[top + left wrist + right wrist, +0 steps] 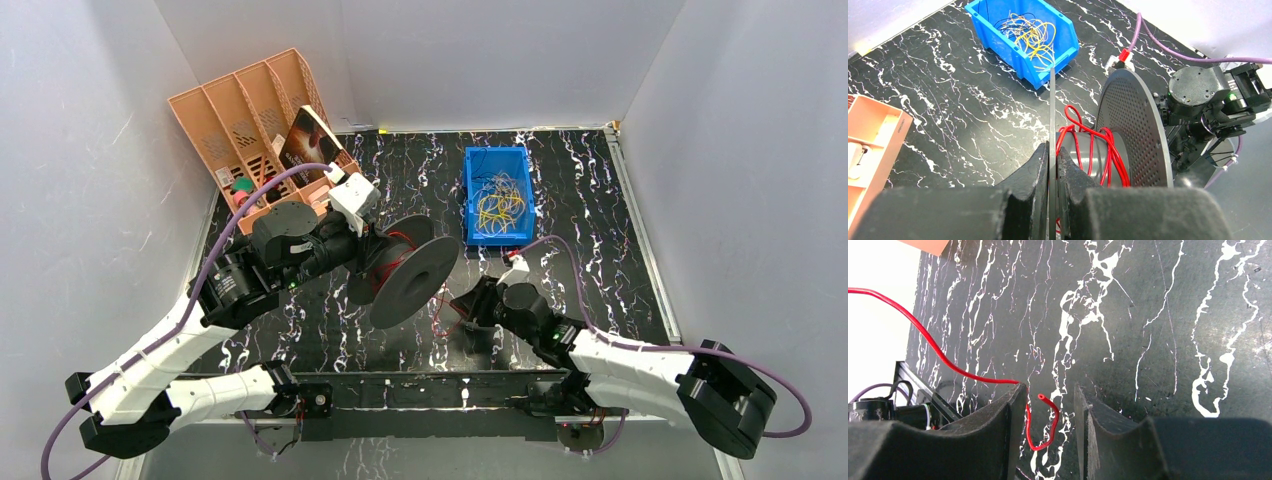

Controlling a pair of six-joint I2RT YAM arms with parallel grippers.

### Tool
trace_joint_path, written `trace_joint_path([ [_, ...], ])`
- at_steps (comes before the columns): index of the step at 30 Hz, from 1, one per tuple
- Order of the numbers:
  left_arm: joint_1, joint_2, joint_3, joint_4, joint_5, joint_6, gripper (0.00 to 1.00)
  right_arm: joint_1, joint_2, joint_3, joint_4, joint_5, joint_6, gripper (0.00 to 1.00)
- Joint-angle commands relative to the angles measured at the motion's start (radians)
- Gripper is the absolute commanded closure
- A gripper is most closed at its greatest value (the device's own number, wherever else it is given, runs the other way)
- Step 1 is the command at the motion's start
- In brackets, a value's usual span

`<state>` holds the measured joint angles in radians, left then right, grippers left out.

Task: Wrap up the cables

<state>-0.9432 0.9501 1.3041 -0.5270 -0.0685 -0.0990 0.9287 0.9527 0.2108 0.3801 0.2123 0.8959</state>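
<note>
Red cable (1113,160) sits partly wound on the hub of the black spool (1134,125). The left gripper (1052,167) carries the spool with its fingers pressed together on the thin rim of one flange. The loose tail runs to the right gripper (1048,415), whose fingers (1008,430) stand spread; the tail's hooked end lies between them, draped over one tip and not pinched. To wrap well, I judge that hand should close just behind the hook and hold the strand lightly taut, so the loops standing proud of the hub don't slip off. Only the right wrist view shows the free end unclamped, and the left wrist view shows the slack loops most clearly.
</note>
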Motion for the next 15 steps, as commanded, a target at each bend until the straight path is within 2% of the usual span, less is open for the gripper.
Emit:
trace_joint_path([
  [1,-0.002,-0.023,0.022,0.076,0.001,-0.021,1.00,-0.010,-0.016,-0.007,0.055,0.011,0.000,0.54],
  [5,-0.002,-0.023,0.024,0.078,0.006,-0.024,1.00,-0.024,-0.008,-0.006,0.067,0.013,-0.010,0.62],
  [8,-0.002,-0.023,0.026,0.079,0.008,-0.026,1.00,-0.032,0.012,-0.007,0.089,-0.009,-0.011,0.75],
  [12,-0.003,-0.021,0.025,0.081,0.012,-0.027,1.00,-0.034,0.036,-0.006,0.122,-0.048,-0.026,0.98],
  [15,-0.002,-0.022,0.023,0.082,-0.011,-0.030,1.00,-0.034,0.030,-0.011,0.122,-0.063,-0.033,1.00],
])
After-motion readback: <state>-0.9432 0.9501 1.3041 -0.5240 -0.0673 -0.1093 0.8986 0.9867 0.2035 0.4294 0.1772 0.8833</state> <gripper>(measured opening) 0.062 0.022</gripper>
